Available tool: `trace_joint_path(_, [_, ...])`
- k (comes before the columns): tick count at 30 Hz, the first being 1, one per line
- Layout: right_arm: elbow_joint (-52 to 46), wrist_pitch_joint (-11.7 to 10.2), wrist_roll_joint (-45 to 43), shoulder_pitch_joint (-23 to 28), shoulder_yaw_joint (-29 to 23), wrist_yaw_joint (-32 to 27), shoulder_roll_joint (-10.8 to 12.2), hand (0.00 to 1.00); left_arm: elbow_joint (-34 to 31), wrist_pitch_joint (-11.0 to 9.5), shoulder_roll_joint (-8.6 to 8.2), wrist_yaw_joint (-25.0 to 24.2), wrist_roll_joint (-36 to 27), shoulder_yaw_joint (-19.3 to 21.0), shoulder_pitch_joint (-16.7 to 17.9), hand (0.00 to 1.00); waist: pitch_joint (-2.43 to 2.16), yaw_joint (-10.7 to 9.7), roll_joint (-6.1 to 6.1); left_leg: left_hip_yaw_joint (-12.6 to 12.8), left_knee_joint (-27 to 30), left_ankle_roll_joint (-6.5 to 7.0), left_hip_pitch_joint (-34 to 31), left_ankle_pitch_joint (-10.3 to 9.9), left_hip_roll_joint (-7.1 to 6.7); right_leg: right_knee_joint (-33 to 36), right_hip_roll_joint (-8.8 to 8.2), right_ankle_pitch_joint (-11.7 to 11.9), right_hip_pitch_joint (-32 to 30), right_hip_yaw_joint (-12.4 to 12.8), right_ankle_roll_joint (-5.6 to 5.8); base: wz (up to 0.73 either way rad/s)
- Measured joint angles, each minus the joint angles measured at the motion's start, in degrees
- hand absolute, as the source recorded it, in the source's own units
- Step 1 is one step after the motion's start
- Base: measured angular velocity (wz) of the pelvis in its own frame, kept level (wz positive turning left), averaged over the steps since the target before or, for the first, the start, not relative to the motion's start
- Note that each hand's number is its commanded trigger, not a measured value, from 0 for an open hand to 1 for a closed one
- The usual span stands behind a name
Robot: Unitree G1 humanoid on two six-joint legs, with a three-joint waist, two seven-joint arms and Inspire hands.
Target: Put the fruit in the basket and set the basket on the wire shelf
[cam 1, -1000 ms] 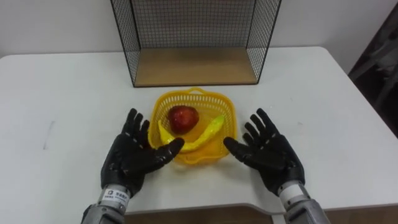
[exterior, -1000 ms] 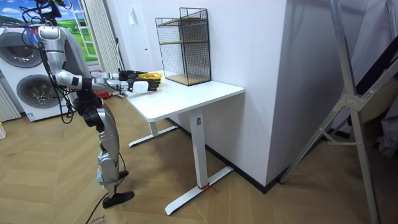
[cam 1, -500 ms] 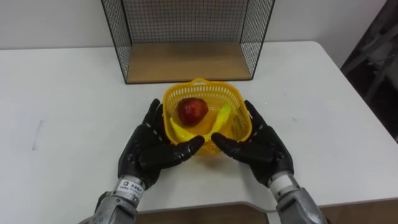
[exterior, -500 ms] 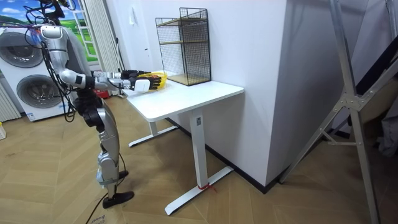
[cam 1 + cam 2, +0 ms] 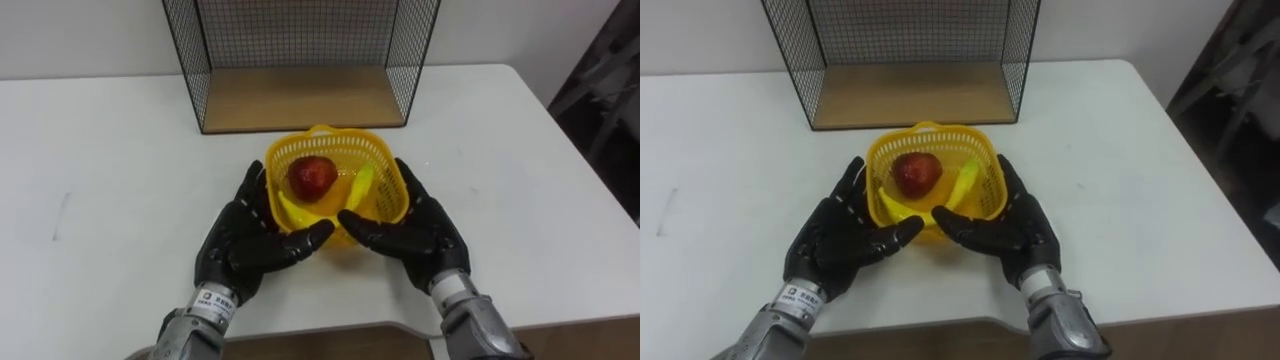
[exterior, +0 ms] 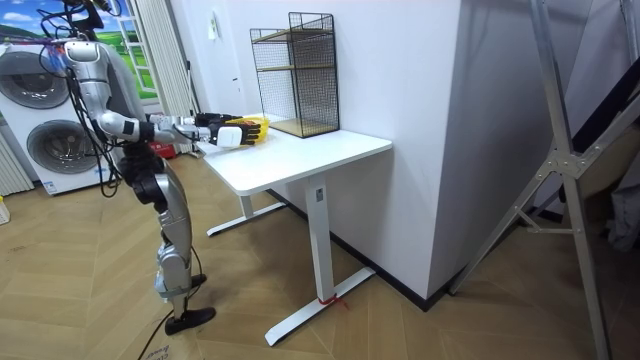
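Basket [image 5: 345,137], apple [image 5: 312,177] and banana [image 5: 358,187] inside, is pressed between left hand [image 5: 245,240] and right hand [image 5: 415,235] near the table's [image 5: 100,150] front edge, before the shelf [image 5: 300,98]. Fingers are laid straight along its sides, thumbs at its front wall, probably for a level lift.

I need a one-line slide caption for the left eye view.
Left hand and right hand flank the yellow basket with apple and banana, before the wire shelf.

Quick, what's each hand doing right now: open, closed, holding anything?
Left hand: open, straight fingers against the left side of the yellow basket.
Right hand: open, straight fingers against the basket's right side.
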Motion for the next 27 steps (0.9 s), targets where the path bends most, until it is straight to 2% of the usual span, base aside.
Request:
trace_joint_path(6, [0.0,0.0,-0.5,0.0,0.5,-0.3,-0.1,0.00,0.0,0.0,0.00,0.7,0.0,-0.2,0.0,0.00,0.02,0.1,0.04,0.0,-0.1,0.00,0.2,0.0,0.00,0.0,0.00,0.0,0.2,0.0,0.00,0.00])
trace_joint_path(11, [0.0,0.0,-0.8,-0.5,0.6,-0.7,-0.1,0.00,0.0,0.0,-0.02,1.2,0.0,-0.3,-0.4,0.00,0.21,0.1,0.33,0.0,-0.3,0.00,0.1,0.0,0.02,0.1,0.03,0.0,0.1,-0.1,0.00,0.00])
trace_joint_path(18, [-0.2,-0.1,-0.9,-3.6,0.7,-1.9,0.3,0.00,0.0,0.0,-0.22,2.7,0.0,0.5,-4.1,0.00,0.26,0.2,0.40,0.1,-0.4,0.04,0.3,0.0,0.08,0.5,0.04,0.0,-0.2,-0.1,0.00,0.00])
trace_joint_path(22, [-0.3,-1.1,-1.0,-5.4,0.7,-2.6,0.7,0.00,0.0,-0.1,-0.40,3.1,0.0,1.1,-6.2,0.00,0.24,0.3,0.13,0.1,-0.4,0.05,0.5,0.1,0.09,0.5,0.05,0.0,-0.1,-0.1,0.00,0.00])
trace_joint_path(27, [-1.0,-1.1,-0.9,-5.5,1.0,-3.5,1.2,0.00,-0.1,-0.1,-0.80,3.5,0.0,1.6,-6.6,0.00,0.19,0.6,-0.13,0.1,-0.4,0.05,0.4,0.1,0.08,0.4,0.05,0.0,-0.1,0.0,0.00,0.00])
